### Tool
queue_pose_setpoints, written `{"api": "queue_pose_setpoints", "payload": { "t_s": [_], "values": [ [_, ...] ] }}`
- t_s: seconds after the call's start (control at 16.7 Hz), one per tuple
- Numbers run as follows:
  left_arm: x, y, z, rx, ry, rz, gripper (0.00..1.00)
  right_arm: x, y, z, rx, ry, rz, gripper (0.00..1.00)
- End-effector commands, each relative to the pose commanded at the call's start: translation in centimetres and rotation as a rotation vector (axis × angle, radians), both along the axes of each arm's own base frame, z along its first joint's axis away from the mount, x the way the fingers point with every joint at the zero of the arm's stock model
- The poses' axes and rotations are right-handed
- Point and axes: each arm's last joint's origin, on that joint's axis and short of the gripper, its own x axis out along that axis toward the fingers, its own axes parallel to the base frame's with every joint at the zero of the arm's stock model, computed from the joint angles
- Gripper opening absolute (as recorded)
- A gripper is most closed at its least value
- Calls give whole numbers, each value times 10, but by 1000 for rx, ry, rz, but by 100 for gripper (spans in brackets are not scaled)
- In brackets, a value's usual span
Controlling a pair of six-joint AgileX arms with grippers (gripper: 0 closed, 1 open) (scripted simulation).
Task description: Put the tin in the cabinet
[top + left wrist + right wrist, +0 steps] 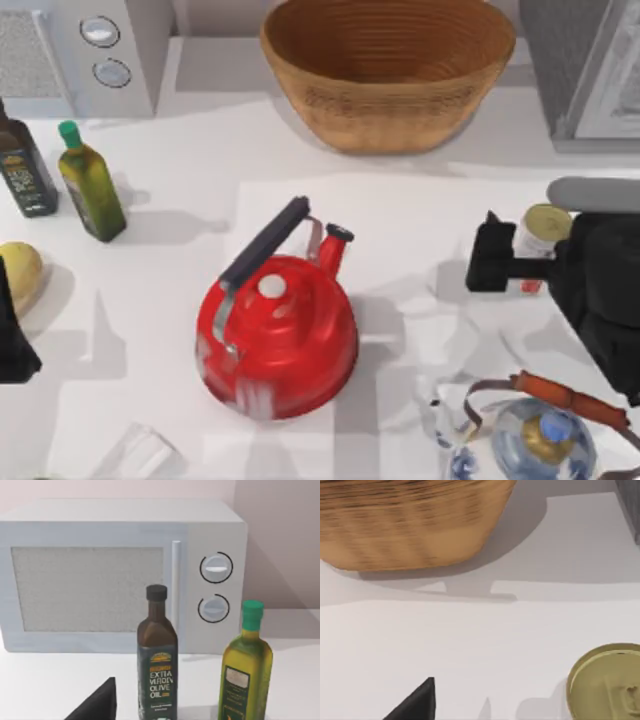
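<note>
White table, microwave at rear left. Cabinet at rear right, door shut. Tin upright near right edge, beside fingers of right gripper; not held. Wicker basket empty. Left gripper parked at left edge, finger state hidden.

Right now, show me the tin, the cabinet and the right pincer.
tin [546, 222]: top view, on its dull gold lid.
cabinet [556, 50]: top view, on its dark grey speckled side at the far right corner.
right pincer [512, 262]: top view, at the black fingers beside the tin.
</note>
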Motion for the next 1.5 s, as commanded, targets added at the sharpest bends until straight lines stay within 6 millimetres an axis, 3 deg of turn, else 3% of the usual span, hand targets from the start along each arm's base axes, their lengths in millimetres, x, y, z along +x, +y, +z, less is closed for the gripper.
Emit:
{"api": "queue_pose_setpoints", "payload": {
  "t_s": [0.24,0.96,1.5],
  "values": [
    [0,0,0,0,0,0,100,-7,-2,-33,-123,92,-53,100],
    [0,0,0,0,0,0,100,-3,-1,-37,-124,87,-45,100],
    [0,0,0,0,0,0,100,44,-1,-61,-127,94,-51,100]
  ]
}}
